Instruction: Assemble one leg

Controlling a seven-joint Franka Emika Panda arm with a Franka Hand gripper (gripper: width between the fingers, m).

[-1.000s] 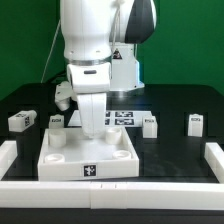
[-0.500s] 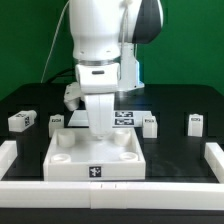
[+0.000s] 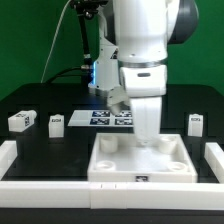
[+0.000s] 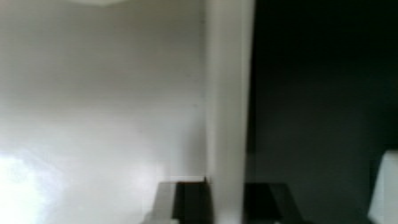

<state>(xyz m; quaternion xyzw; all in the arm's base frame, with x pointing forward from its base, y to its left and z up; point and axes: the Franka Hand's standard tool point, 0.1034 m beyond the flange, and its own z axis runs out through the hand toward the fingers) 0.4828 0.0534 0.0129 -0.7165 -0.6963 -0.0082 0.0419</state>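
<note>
My gripper (image 3: 148, 134) is shut on the rear wall of the large white square tray piece (image 3: 120, 165), which lies flat on the black table. In the wrist view the tray's wall (image 4: 228, 100) runs between my two dark fingers (image 4: 187, 203), with my gripper (image 4: 228, 203) closed on it. Three small white legs with tags stand apart from the tray: two at the exterior view's left (image 3: 22, 120) (image 3: 57, 122) and one at its right (image 3: 195, 122). A white shape at the wrist view's edge (image 4: 388, 185) is too blurred to name.
The marker board (image 3: 108, 117) lies behind the tray, partly hidden by the arm. A low white rail borders the table at the front (image 3: 60, 198), the exterior view's left (image 3: 8, 150) and its right (image 3: 213, 155).
The arm and the tray piece in its grip have moved to the exterior view's right. The leg that stood just right of the arm is now hidden behind it.
</note>
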